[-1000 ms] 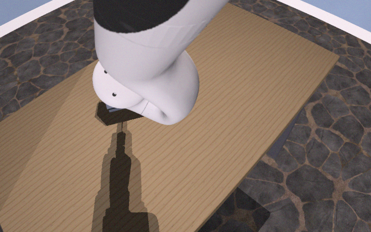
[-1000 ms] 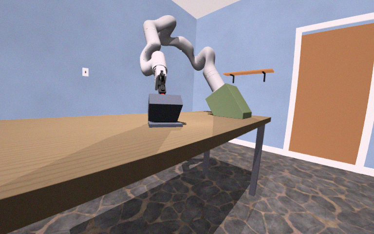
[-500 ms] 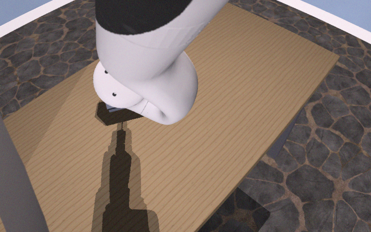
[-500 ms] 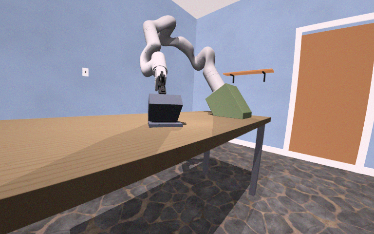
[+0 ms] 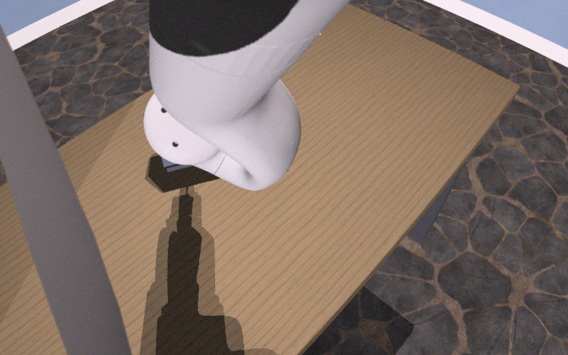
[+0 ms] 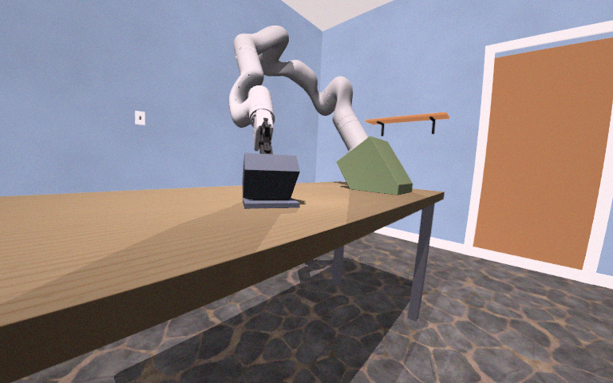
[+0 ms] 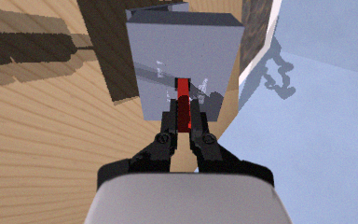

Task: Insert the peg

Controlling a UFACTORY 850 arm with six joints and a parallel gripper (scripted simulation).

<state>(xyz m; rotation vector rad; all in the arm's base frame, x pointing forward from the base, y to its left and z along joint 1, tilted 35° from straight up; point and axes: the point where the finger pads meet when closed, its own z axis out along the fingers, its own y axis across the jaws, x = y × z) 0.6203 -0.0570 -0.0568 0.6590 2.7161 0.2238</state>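
Tool clenched on red peg, black fingers pinching its rear length. Peg tip entered into hole of grey sloped panel, part of peg exposed outside. Panel block seated on wooden counter. Green arm pedestal near counter's far edge, well apart from block. White arm covering most of block from top.
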